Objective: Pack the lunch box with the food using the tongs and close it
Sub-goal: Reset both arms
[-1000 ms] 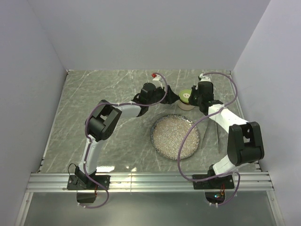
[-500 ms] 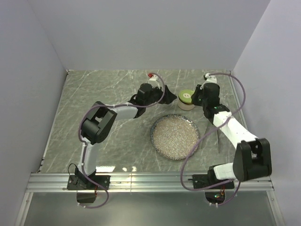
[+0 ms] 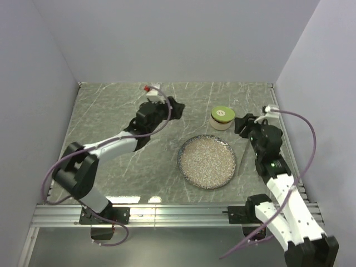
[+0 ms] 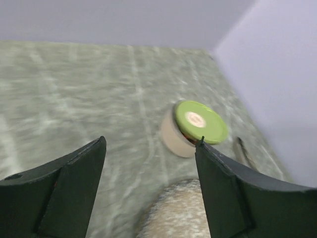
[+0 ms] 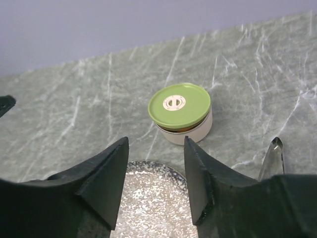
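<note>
Shows speckled plate [image 3: 207, 162] bare nearest, tongs [image 5: 271, 157] lying just beside it on worktop [image 3: 111, 111]. Next, left jaws and right jaws spread, empty, pulled back since a second ago, right newly widened. Farthest, lunch box [image 3: 222, 118] standing lidded: suggests packing finished.

The lidded lunch box [image 3: 222, 118] stands beyond the plate [image 3: 207, 162], between left tool [image 3: 178, 108] and right tool [image 3: 240, 123].

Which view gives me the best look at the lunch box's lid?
Right wrist: the lime-green lid is sharp, near centre and seen from above, resting on the lunch box. The left wrist view shows the lid blurred and at an angle. The top external view shows the lid very small.
</note>
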Robot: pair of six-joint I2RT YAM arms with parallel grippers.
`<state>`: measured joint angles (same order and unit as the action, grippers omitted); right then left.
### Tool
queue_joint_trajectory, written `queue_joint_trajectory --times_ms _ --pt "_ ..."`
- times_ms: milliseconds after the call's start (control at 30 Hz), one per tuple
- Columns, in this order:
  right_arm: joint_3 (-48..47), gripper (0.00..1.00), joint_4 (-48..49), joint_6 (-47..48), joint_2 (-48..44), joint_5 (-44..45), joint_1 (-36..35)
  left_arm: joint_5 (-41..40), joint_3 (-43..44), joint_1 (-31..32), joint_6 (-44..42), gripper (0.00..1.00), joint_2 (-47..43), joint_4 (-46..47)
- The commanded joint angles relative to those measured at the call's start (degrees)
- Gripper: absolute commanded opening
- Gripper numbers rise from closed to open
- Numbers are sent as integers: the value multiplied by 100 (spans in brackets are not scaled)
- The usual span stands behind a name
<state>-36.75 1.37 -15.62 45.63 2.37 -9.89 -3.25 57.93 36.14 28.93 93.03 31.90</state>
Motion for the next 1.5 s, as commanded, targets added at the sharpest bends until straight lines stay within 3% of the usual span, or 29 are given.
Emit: queue_joint_trajectory --times_ms 0,233,333,533,800,1467 --pt "264 57 -66 -38 -720 114 -22 -922 -640 -203 -177 80 -899 -280" --pt "590 64 -330 -108 -2038 150 -22 -2222 -1986 -336 -238 84 -3166 -1123" --pt "660 65 -304 -152 -2277 9 -22 -2417 -2382 -362 -168 84 -4456 -1649" --pt "783 66 -154 -214 -2374 -220 -22 -2970 -2699 -362 -19 86 -5899 -2670" --pt "907 68 311 -266 -2313 -729 -22 -3315 -2761 -362 34 88 -6517 -3699" --pt "1118 70 812 -346 -2339 -1054 -30 -3261 -2893 -362 -36 90 -7167 -3910"
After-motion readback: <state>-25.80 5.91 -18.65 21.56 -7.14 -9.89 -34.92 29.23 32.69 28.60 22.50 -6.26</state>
